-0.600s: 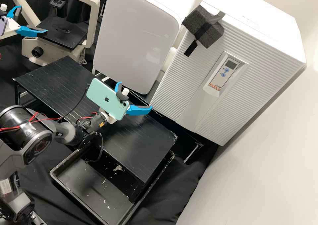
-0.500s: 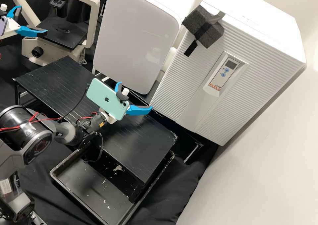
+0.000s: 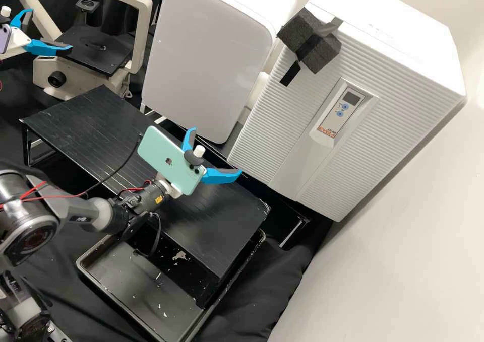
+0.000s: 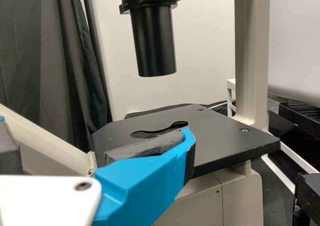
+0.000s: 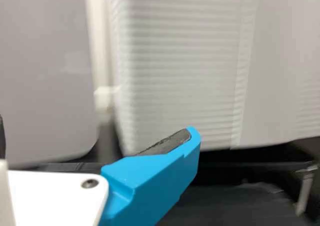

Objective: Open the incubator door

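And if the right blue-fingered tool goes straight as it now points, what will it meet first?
Probably the white, ribbed incubator door, near its lower edge, though depth ahead of the right tool is unclear.

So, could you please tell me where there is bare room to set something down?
The shelf looks bare toward the microscope, and between the phone and the tray. Its middle is crowded by the right hand and a cable over it; the left hand crowds the microscope's stage.

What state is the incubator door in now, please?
Shut. In the high view, the ribbed door lies flush against the cabinet body, with no gap showing.
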You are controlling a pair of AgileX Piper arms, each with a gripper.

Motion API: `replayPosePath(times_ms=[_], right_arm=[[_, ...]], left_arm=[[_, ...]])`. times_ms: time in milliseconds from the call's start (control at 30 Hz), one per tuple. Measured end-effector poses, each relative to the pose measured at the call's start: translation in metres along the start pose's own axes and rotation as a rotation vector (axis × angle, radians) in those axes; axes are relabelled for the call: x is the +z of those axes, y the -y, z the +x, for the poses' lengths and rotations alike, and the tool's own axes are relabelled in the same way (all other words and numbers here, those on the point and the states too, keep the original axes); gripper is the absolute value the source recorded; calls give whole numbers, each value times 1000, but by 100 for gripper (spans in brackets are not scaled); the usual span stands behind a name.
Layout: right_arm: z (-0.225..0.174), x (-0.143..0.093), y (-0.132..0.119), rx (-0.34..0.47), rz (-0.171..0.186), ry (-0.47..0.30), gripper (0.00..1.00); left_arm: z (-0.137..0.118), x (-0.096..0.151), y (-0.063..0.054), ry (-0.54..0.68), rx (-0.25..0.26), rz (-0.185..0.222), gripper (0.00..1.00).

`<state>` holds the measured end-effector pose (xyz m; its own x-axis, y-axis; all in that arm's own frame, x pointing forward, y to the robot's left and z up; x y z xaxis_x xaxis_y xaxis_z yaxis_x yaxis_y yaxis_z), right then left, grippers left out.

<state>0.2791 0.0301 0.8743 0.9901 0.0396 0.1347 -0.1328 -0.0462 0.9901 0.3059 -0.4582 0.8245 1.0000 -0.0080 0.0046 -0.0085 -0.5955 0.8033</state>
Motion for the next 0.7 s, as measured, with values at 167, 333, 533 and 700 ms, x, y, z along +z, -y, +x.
replayPosePath(times_ms=[167, 333, 533, 700], right_arm=[[-2, -17, -34, 120, 58, -72, 100], [12, -39, -53, 170, 57, -145, 100], [34, -56, -65, 210, 39, -135, 100], [50, -60, -71, 226, 37, -85, 100]], left_arm=[[0, 0, 0, 0, 0, 0, 100], [0, 0, 0, 0, 0, 0, 100], [0, 0, 0, 0, 0, 0, 100], [0, 0, 0, 0, 0, 0, 100]])
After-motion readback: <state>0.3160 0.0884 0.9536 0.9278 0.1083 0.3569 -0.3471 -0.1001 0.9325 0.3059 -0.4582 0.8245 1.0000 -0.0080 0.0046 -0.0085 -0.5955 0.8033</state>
